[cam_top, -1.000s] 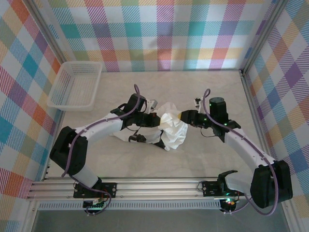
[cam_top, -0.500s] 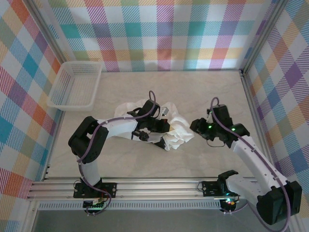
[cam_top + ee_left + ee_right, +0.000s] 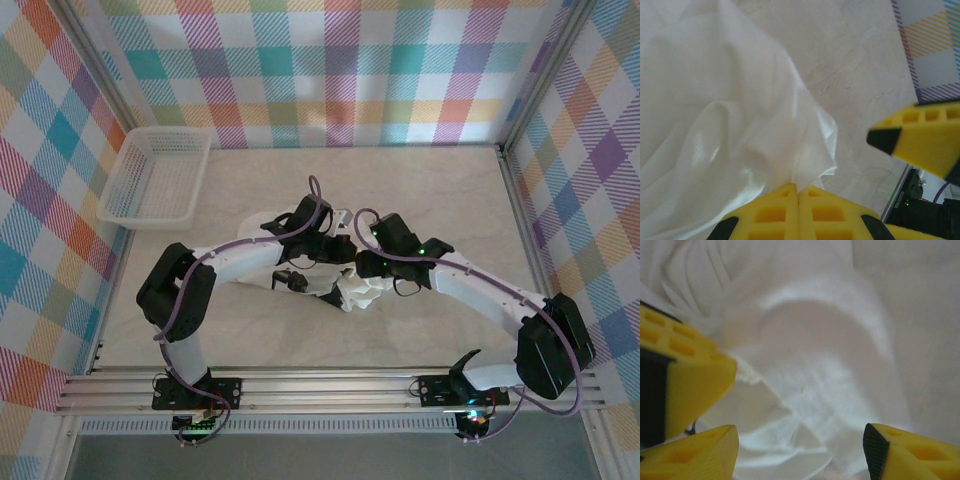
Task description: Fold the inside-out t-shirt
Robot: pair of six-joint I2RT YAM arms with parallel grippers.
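- Upper left of the top view: a white lattice basket [image 3: 155, 178] sits on the desk [image 3: 440, 190], well apart from the garment.
- Centre, left side: the left gripper [image 3: 337, 250] has its jaws pressed together on a fold of the inside-out t-shirt [image 3: 362, 293]. In the left wrist view, fabric gathers into the seam between its yellow fingers [image 3: 775, 215].
- Centre: the t-shirt lies bunched on the desk, under both grippers.
- Centre, right side: the right gripper [image 3: 362, 267] hangs over the fabric just beside the left gripper, jaws wide, gripping nothing.
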